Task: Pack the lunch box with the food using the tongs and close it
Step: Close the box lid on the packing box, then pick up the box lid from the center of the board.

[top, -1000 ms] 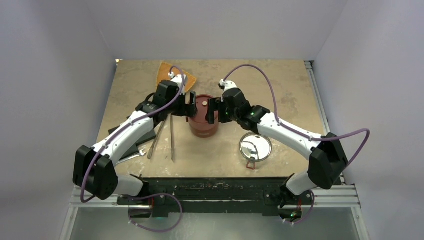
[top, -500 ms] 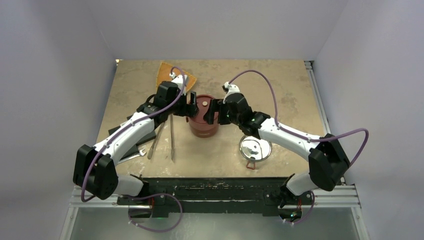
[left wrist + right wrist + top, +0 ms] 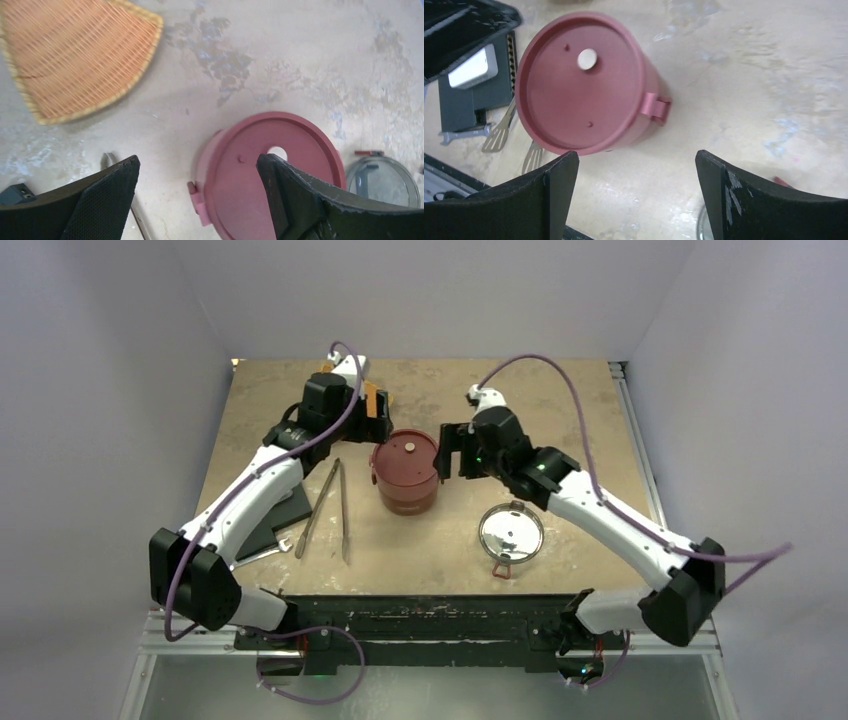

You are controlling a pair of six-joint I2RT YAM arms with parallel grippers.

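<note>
One lunch box is sitting at the middle of the worktop, stacked into a single dark-red tower and capped by one flat disc lid. One white round plug is set in that lid, off-centre toward the far side. No food is showing. Two side lugs are sticking out of the box, one on its right and one on its left. One pair of tongs is lying flat just left of the box, its two arms running toward the near edge. One clear top lid is resting apart from the box, toward the near edge on the right. One orange woven tray is sitting by the far edge, left of centre. One silver wrench is lying near the left near corner, beside a dark flat block. The left gripper is hovering between tray and box, fingers spread wide, gripping nothing. The right gripper is hanging just right of the box, likewise spread and empty.
</note>
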